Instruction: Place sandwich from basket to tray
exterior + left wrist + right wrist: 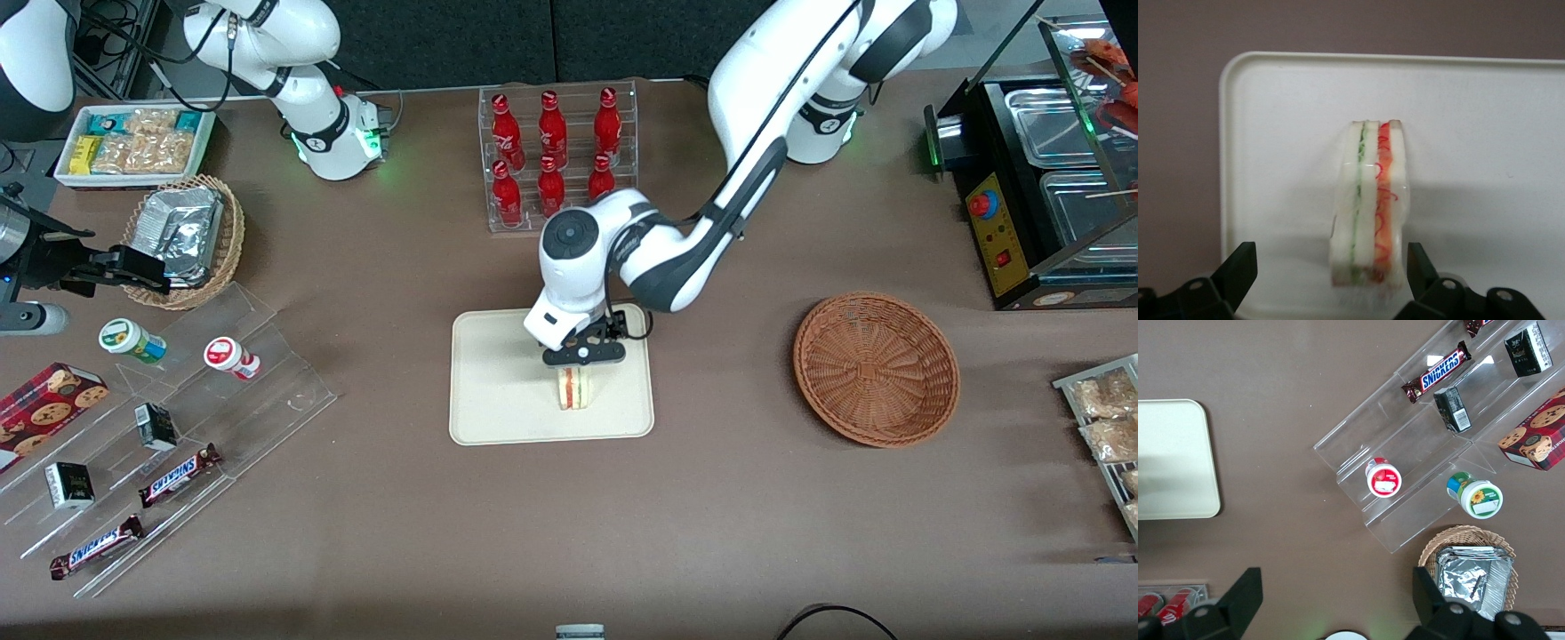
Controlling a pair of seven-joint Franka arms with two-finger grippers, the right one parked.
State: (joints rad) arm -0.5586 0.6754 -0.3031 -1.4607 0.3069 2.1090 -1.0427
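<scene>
The sandwich point(574, 388) stood on the tray point(498, 391), on its edge, with the filling layers facing up, near the tray's middle. The gripper point(582, 356) hung directly above it. In the wrist view the fingers point(1238, 267) were spread wide, one on each side of the sandwich point(1368, 207), and did not touch it. The reddish-brown wicker basket point(876, 369) lay on the worktop point(569, 533) toward the working arm's end, well apart from the tray.

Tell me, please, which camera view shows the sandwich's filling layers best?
The left wrist view: the sandwich stands on the tray between the open gripper, green and red layers facing the camera. The front view shows it small; the right wrist view misses it.
</scene>
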